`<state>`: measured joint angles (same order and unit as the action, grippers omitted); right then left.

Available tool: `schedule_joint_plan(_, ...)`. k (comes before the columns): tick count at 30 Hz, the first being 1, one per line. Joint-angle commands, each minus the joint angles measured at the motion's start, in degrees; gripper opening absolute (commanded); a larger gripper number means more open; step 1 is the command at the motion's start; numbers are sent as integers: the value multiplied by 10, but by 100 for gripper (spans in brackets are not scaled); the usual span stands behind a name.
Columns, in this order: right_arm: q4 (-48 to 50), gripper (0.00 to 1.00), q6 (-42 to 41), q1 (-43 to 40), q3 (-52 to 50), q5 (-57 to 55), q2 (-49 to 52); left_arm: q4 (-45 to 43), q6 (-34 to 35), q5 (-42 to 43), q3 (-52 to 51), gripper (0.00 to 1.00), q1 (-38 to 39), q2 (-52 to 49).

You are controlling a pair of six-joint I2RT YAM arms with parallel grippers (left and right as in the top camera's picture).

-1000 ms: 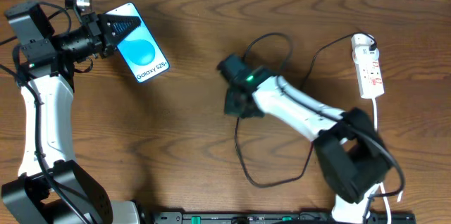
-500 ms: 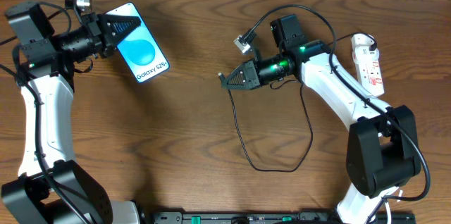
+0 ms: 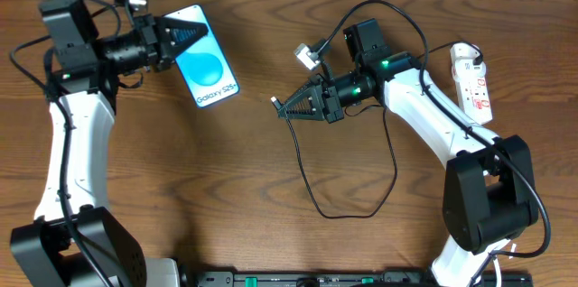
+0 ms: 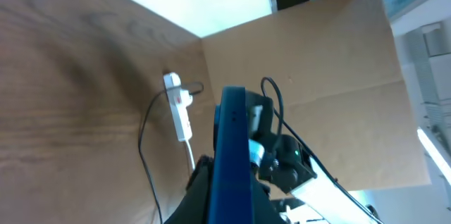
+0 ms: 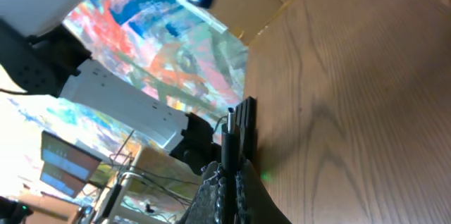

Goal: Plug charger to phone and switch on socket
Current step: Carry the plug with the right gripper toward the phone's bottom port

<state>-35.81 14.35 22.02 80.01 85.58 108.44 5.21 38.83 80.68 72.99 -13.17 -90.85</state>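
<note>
The left claw [image 3: 183, 36] is clamped on one short end of the phone [image 3: 211, 70], a slim rectangular handset with a bright blue screen, black edges and a white strip. The strip end is free and points toward the middle of the brown wooden worktop [image 3: 181, 188], near its far edge. In the left wrist view the phone stands edge-on between the fingers.

The right claw [image 3: 287, 109] is closed on the charger [image 3: 312, 199], a long thin black cable. Its small straight plug tip [image 3: 274, 100] juts just past the fingertips and aims left at the phone. Only bare wood lies between the tip and the phone's free edge. Behind the claw the cable sags in a wide loop toward the front edge.

The socket [image 3: 472, 84], a narrow white power strip with red marks, lies by the far right corner, well apart from both claws.
</note>
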Motion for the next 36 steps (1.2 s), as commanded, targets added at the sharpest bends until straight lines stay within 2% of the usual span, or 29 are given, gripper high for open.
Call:
schedule_joint_plan(1,10,1,20,5,9,38,-13,-64,63,-19,0,7,25,10)
schedule_joint_plan(2,14,1,19,5,9,38,-13,-93,81,-19,0,7,31,10)
schedule_joint_plan(3,15,1,19,5,9,38,-13,-157,123,-24,0,7,42,10)
schedule_joint_plan(6,22,1,10,5,9,38,-13,-225,174,-48,0,7,55,10)
schedule_joint_plan(8,32,1,-1,5,9,38,-13,-244,185,-65,0,7,62,10)
schedule_joint_plan(19,136,1,-99,5,9,38,-13,-249,189,-169,0,7,105,10)
schedule_joint_plan(36,363,1,-303,-2,9,38,-13,-311,189,-184,0,7,108,10)
